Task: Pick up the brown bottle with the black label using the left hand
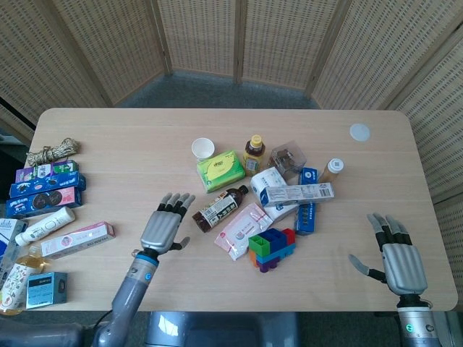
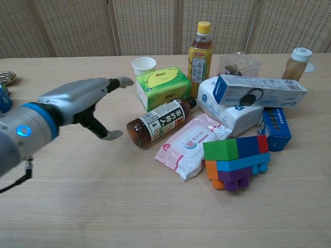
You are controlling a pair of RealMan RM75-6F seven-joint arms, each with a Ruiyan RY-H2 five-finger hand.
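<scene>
left hand (image 1: pixel 164 225) empty, fingers spread, just beside the bottle's base | brown bottle (image 1: pixel 219 208) on its side mid-table, untouched | right hand (image 1: pixel 401 260) empty, spread, near table's front right corner

Head view overhead; chest view low, close.

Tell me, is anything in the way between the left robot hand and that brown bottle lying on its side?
Nothing visible is. The left robot hand hovers open just left of the brown bottle, with only bare table between them. The green box and pink wipes pack flank the bottle on its far sides.
</scene>
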